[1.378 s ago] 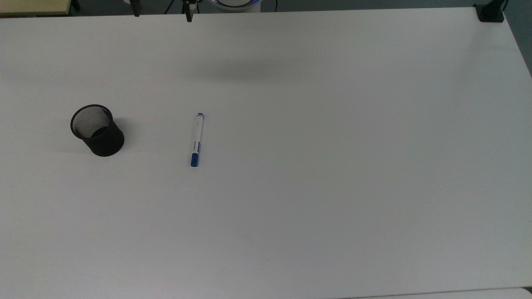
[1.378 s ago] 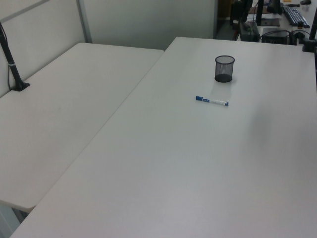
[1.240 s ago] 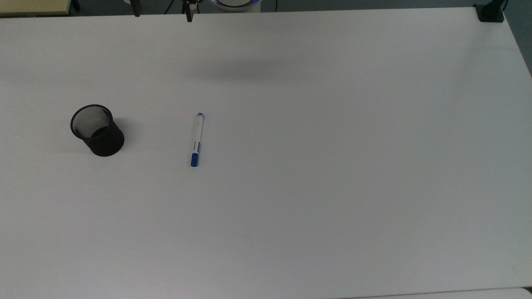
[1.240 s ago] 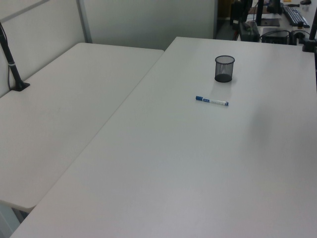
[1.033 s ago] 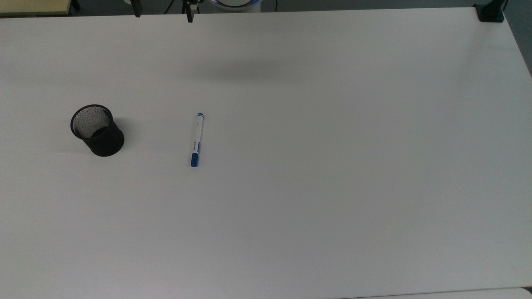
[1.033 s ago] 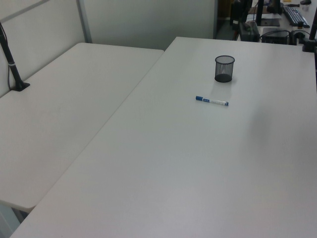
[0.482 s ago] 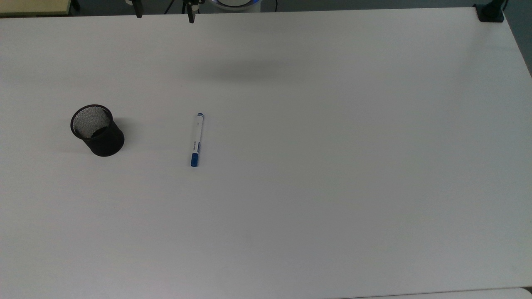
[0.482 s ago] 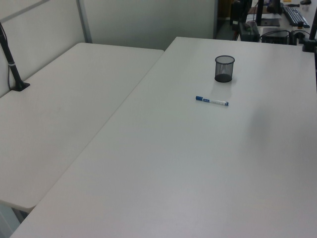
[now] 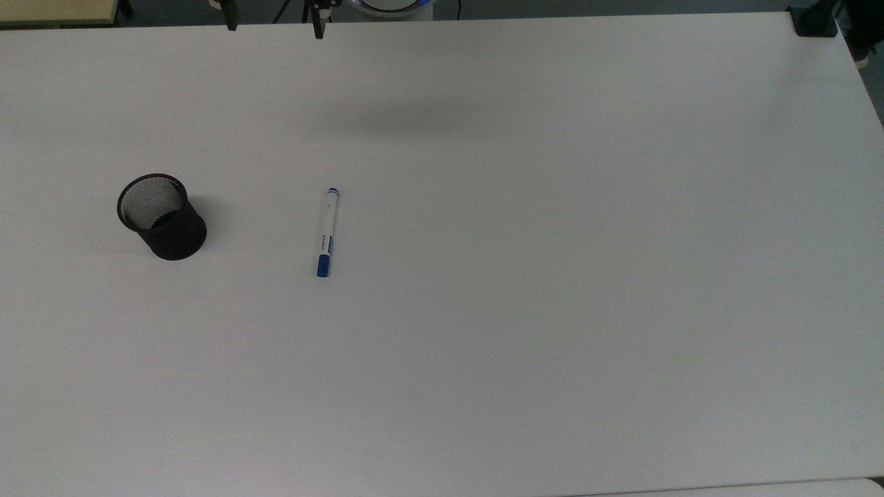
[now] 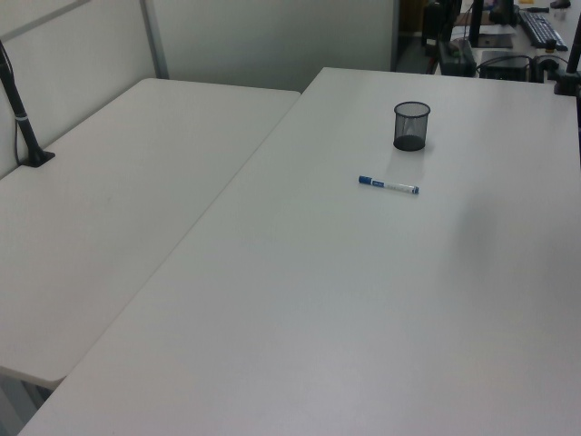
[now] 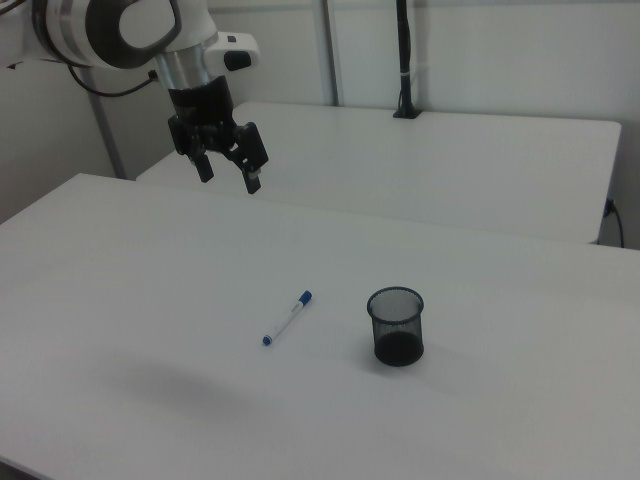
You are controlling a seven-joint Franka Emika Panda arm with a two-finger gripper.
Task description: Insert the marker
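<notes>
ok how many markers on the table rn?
1. The marker lies flat on the white table, apart from the black mesh cup, on the top view's right of it. The cup's mesh interior looks empty.

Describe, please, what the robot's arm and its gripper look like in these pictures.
In the right view, the arm is made of rounded white shells with a grey disc at a joint, a black ring and a silvery band. A dark cable trails behind it. The wrist narrows to a black block carrying the black gripper, whose two slim black fingers end in black tips.
</notes>
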